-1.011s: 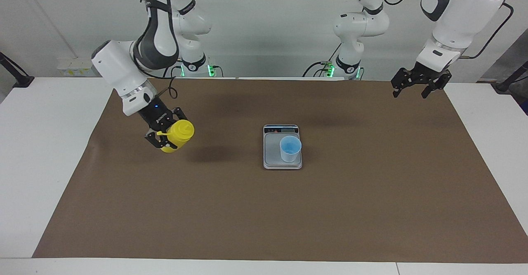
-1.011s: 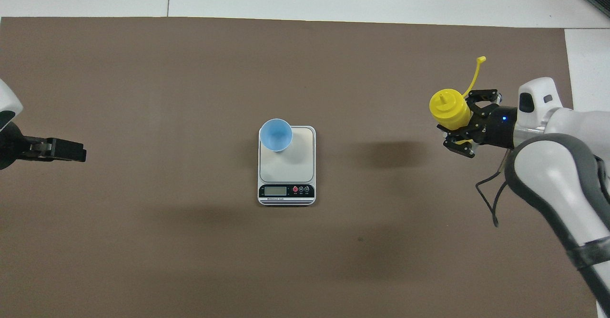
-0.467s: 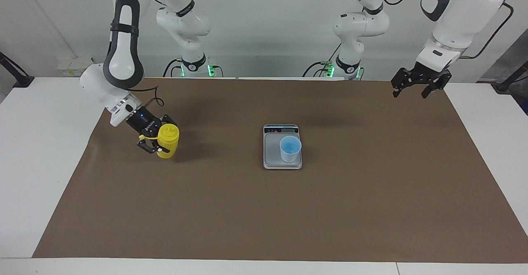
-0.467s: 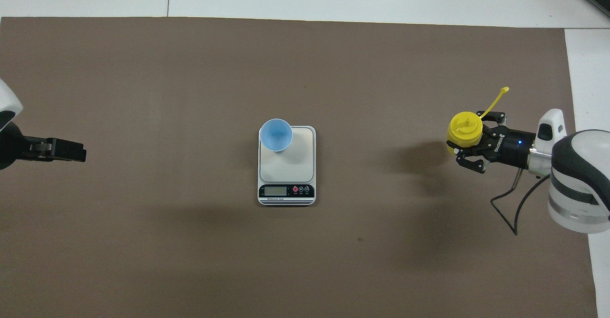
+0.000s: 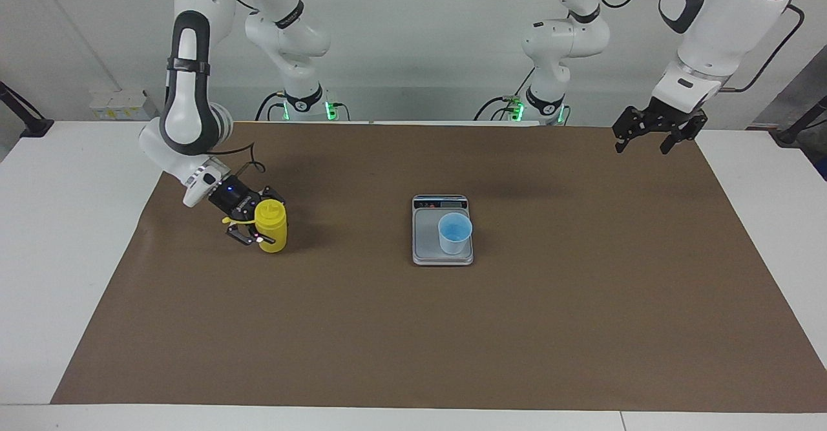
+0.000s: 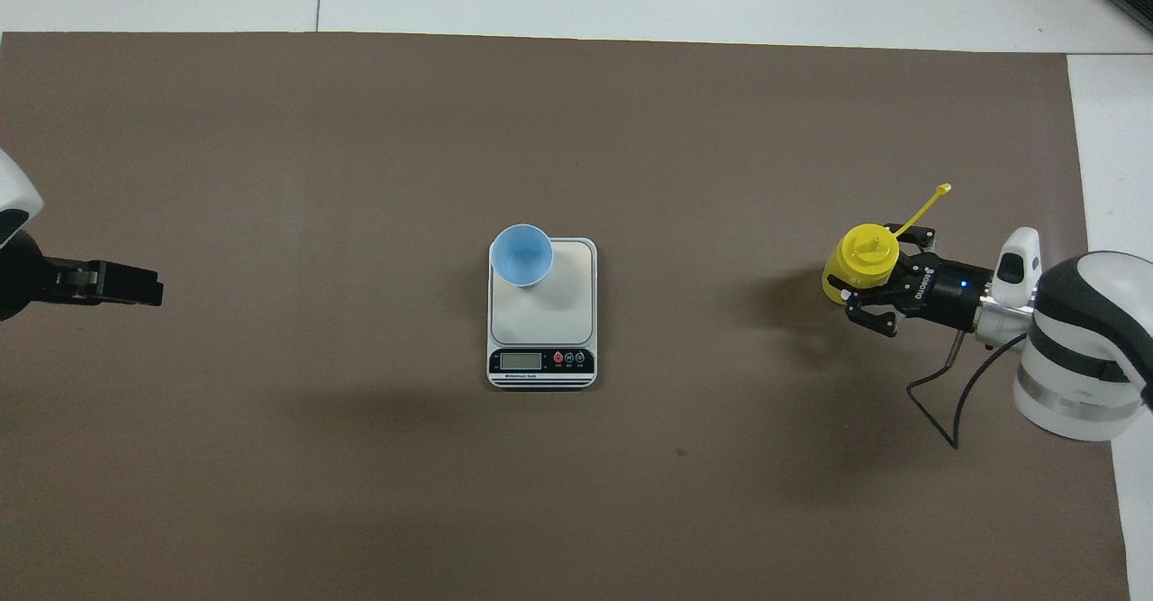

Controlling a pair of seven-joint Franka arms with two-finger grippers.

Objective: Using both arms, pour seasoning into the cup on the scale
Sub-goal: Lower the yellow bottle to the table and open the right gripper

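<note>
In the facing view, the seasoning [image 5: 271, 226] is seen left of centre, upright in the air above the brown mat [image 5: 413, 327], its base clear of the mat. It is pinched at the side by the right gripper [image 5: 253, 225], whose arm drops in from the upper left of the frame. The scale [image 5: 442, 231] is found at the middle of the frame, display strip along its upper edge. The cup [image 5: 455, 233] is carried upright on the weighing plate, toward the plate's right edge. At the upper right, the left gripper [image 5: 648, 140] is held in the air over the mat's corner, fingers spread wide, nothing between them; that arm is seen waiting.

In the overhead view, the bottle [image 6: 863, 261] is shown at the right of the frame, nozzle top facing up, with its cap strap [image 6: 924, 208] sticking out toward the upper right. The right gripper [image 6: 867, 282] is clamped on the bottle's body from the right side. The scale [image 6: 542, 340] is placed at centre, display strip at its lower edge, and the cup [image 6: 522, 256] is shown at the plate's upper left corner. Only the tips of the left gripper [image 6: 126, 284] are caught at the left edge, over bare mat, well apart from the scale.
</note>
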